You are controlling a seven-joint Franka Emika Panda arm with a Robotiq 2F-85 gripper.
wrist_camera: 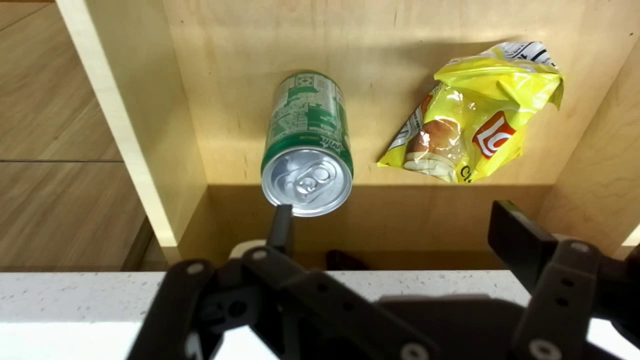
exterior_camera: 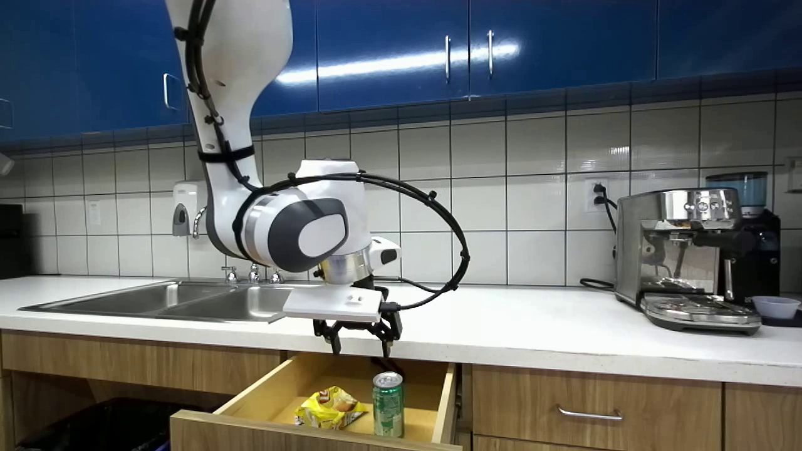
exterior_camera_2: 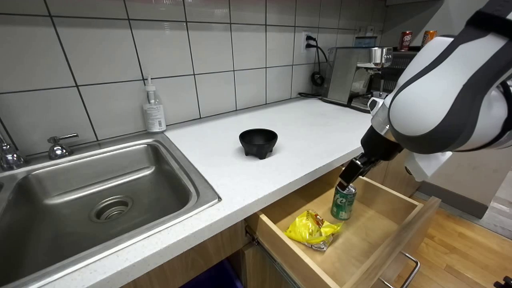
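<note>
The green Sprite can stands upright in the open drawer, at the upper middle of the wrist view. The hand hangs above the drawer, its fingers spread wide with nothing between them; in that exterior view a gap shows between fingertips and can. In the wrist view the finger nearer the left of the frame overlaps the can's rim, so the can is not centred in the opening.

The lid looks unopened, so I judge the can full: heavy for its size and stiff under a squeeze. If empty, its thin wall would dent. The printed metal is smooth and apt to slip, more so if damp. The surest hold is across the straight side wall, below the tapered neck, with the pads facing each other over the full width; a grip on the rim alone would be poor.

The yellow snack bag, at the upper right of the wrist view, lies just beside the can without touching it. It should be light, soft and crinkly, with contents likely brittle; a pinch of loose film at its crumpled end spares them. The white table crosses the bottom of that frame, so a low hold needs clearance.
</note>
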